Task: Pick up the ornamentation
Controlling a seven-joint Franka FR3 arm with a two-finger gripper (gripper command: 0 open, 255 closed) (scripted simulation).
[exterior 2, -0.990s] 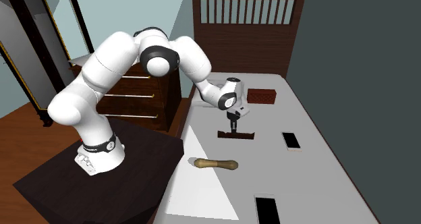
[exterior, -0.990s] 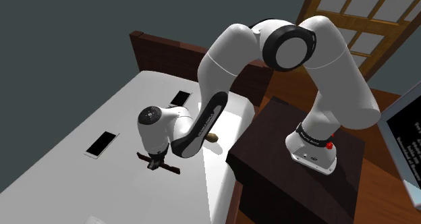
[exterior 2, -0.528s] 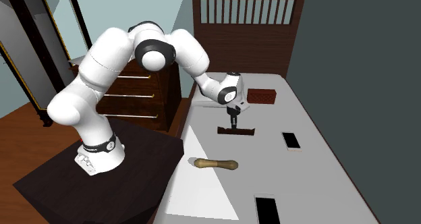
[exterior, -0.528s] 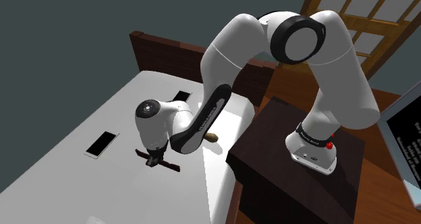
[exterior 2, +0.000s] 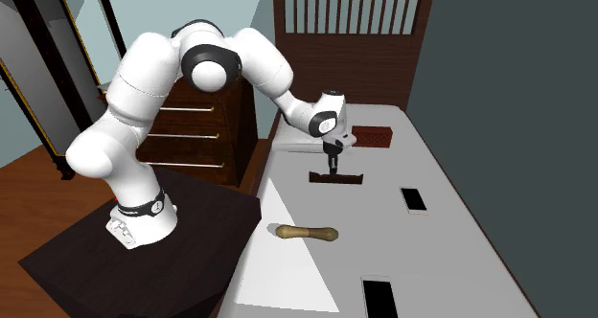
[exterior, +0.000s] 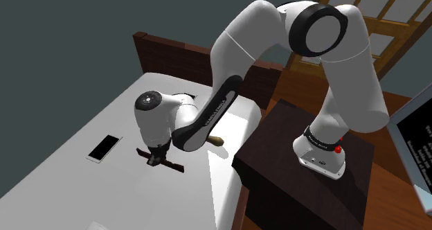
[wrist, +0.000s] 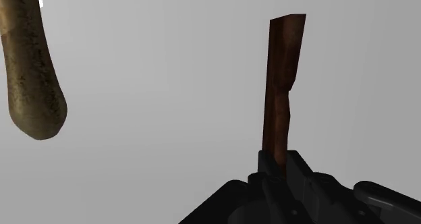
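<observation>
The ornamentation is a flat, dark brown strip over the white bed top. My black gripper points straight down and is shut on the strip's middle. The second exterior view has the strip hanging level under the gripper, well short of the headboard end. Seen from the wrist, the brown strip runs away from the gripper, clasped between the two fingers. It no longer touches the surface.
A tan bone-shaped piece lies nearer the stand, also. Two phones and a reddish-brown box lie on the bed. A dark headboard and a dresser stand behind.
The gripper, shut on the strip throughout, has shifted a little up the picture in both exterior views, lifting off the bed. The arm's elbow has risen.
</observation>
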